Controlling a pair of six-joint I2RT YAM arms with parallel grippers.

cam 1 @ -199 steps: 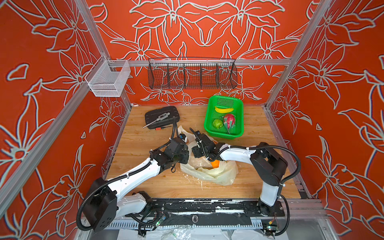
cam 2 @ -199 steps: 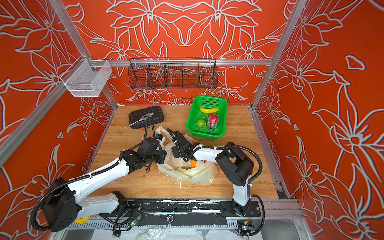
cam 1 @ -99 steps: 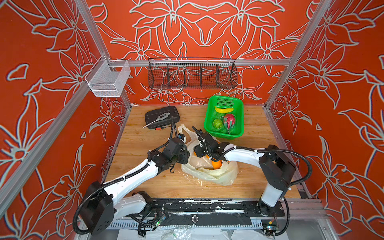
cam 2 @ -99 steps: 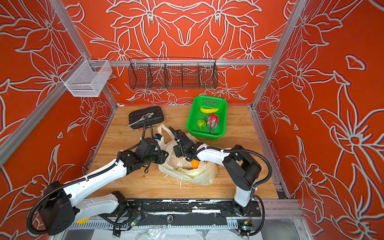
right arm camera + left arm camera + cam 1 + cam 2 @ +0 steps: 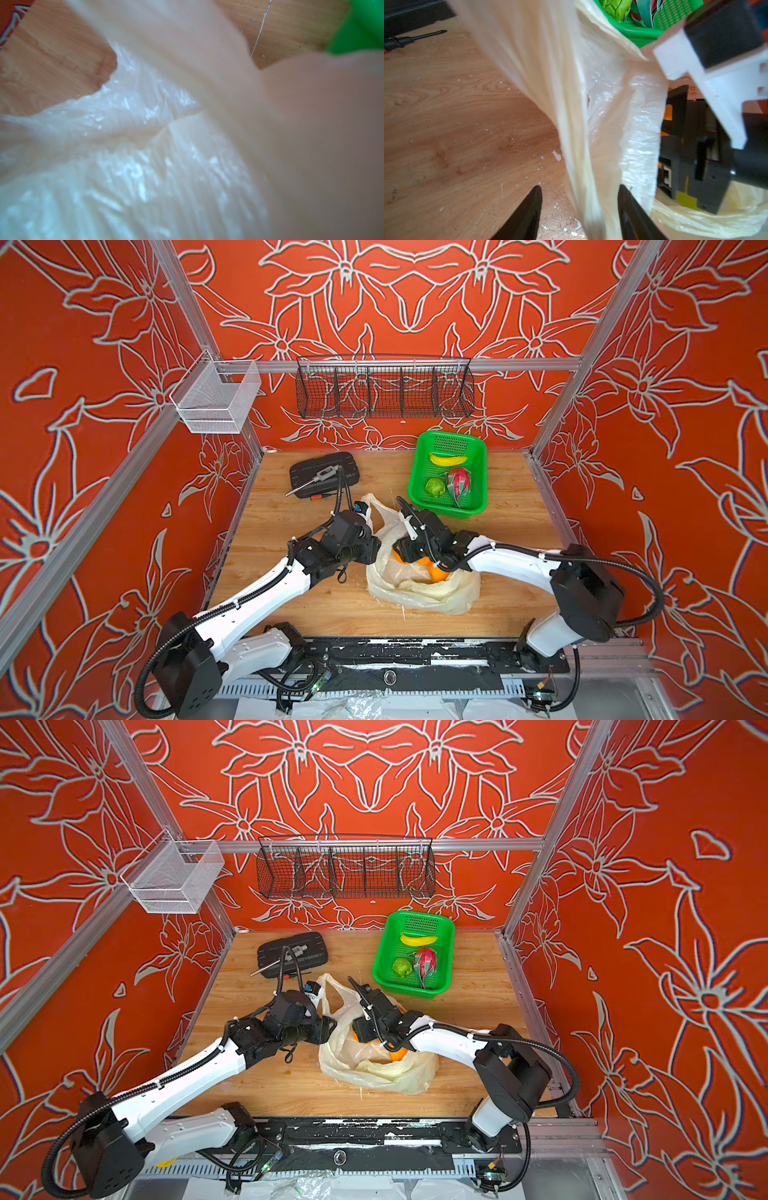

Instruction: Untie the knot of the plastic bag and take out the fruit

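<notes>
Your left arm (image 5: 257,597) stretches in from 8 o'clock and your right arm (image 5: 511,564) from 4 o'clock to the plastic bag (image 5: 424,593) at the middle of the table (image 5: 274,526), the left gripper (image 5: 579,209) with fingers parted astride a bag strip, the right gripper (image 5: 405,549) dipping into the bag's mouth beside the oranges (image 5: 440,574), fingers hidden, so you cannot tell their spread.

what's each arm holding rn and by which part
Left gripper: nothing; its jaws stand apart around a strip of the thin pale plastic bag. Right gripper, hidden at the bag's mouth: cannot tell.
</notes>
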